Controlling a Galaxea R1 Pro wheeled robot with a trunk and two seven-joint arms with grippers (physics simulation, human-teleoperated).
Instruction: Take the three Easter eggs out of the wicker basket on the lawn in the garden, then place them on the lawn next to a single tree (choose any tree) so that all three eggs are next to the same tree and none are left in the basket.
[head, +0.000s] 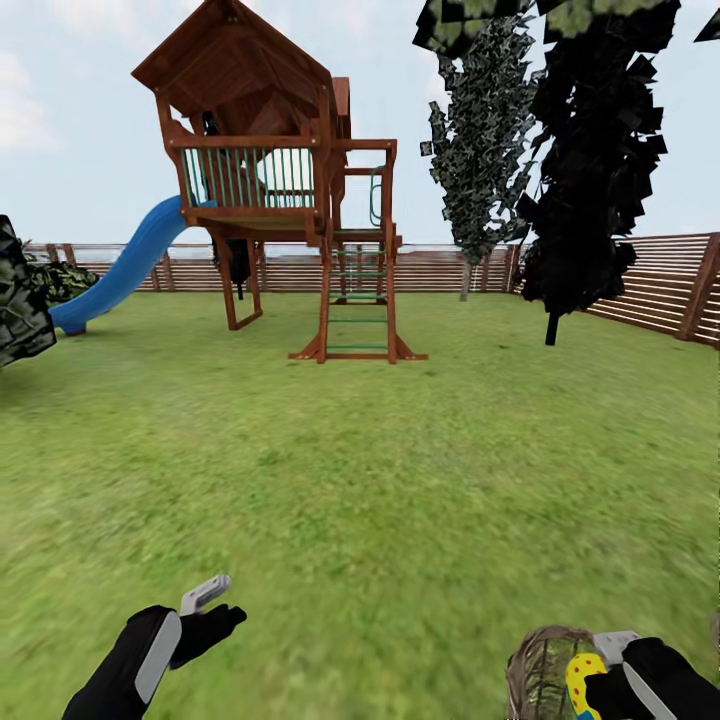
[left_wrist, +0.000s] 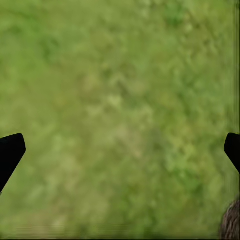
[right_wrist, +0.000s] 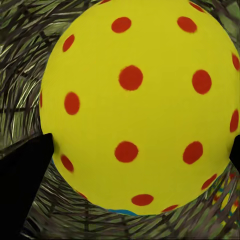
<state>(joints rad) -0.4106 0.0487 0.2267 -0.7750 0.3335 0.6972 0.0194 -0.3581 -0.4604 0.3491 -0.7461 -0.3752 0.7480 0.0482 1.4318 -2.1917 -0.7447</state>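
Note:
Low at the right of the head view, my right gripper (head: 603, 672) is shut on a yellow Easter egg (head: 578, 668) at the mouth of the wicker basket (head: 535, 665). In the right wrist view that red-dotted egg (right_wrist: 135, 105) sits between my dark fingertips (right_wrist: 25, 175), with the woven basket wall (right_wrist: 25, 60) all around it. A scrap of another patterned egg (right_wrist: 227, 200) peeks out beneath. My left gripper (head: 222, 603) hangs open over bare lawn (head: 360, 480), left of the basket. Its wrist view has grass (left_wrist: 120, 100) between the wide-apart fingertips (left_wrist: 10, 150).
A wooden playhouse (head: 270, 180) with a blue slide (head: 120, 270) stands mid-lawn ahead. A grey-green leaved tree (head: 480, 150) and a black-leaved one (head: 590, 170) rise by the slatted fence (head: 650, 280) at the far right. A dark bush (head: 20, 300) sits at the left.

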